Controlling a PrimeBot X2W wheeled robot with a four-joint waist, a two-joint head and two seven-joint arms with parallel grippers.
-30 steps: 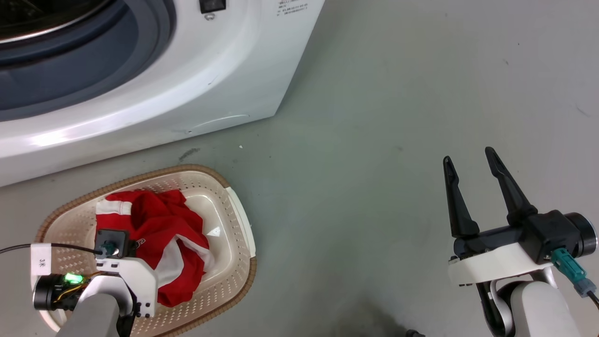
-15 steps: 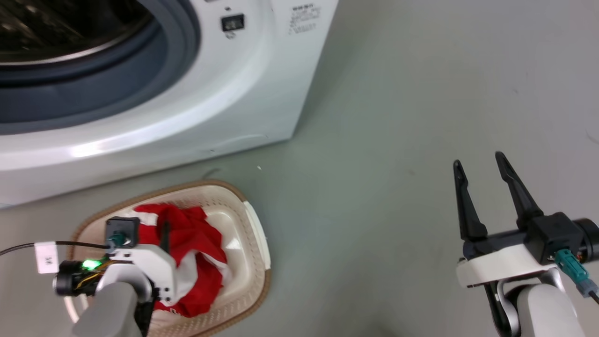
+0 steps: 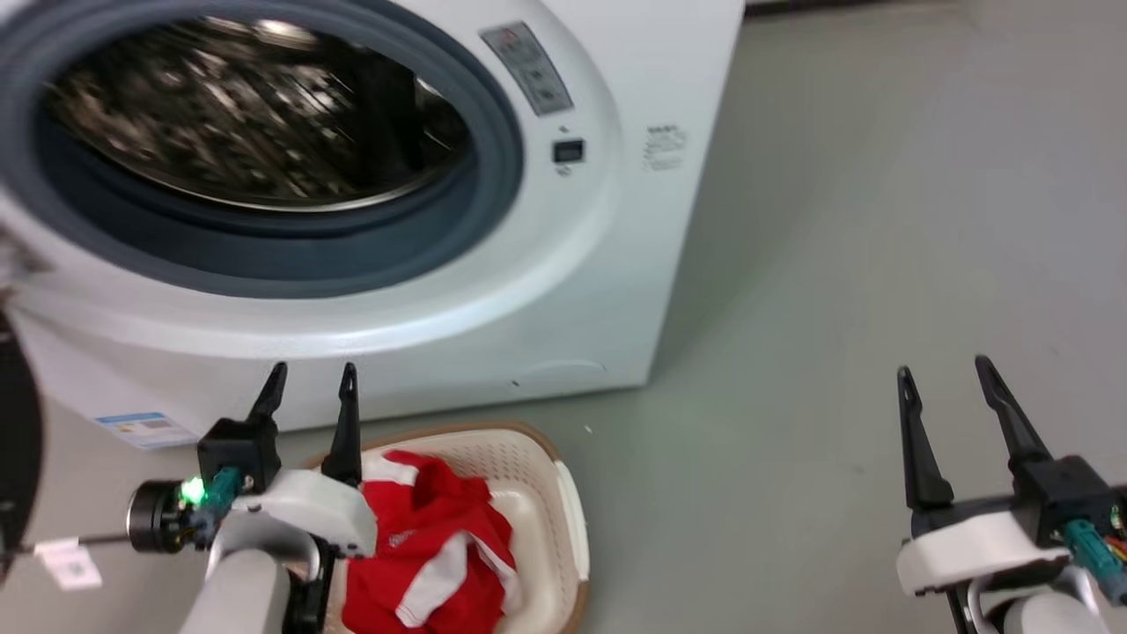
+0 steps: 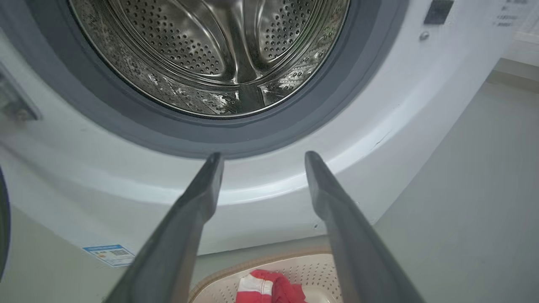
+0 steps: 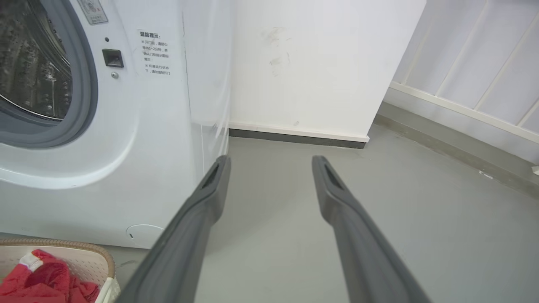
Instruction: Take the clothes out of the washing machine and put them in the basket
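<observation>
Lying in basket (image 3: 521,454): clothes (image 3: 424,539); L gripper (image 3: 313,384), R gripper (image 3: 944,375) spread.

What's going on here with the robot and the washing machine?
The robot is unloading laundry. Red clothes lie in the basket on the floor before the open washing machine; the part of its drum in view looks empty. Both grippers are open and hold nothing: the left gripper hovers by the basket, the right gripper over the floor.

Shiny perforated steel drum (image 4: 210,50), glossy washing machine (image 3: 563,291), perforated plastic basket (image 3: 528,475)
</observation>
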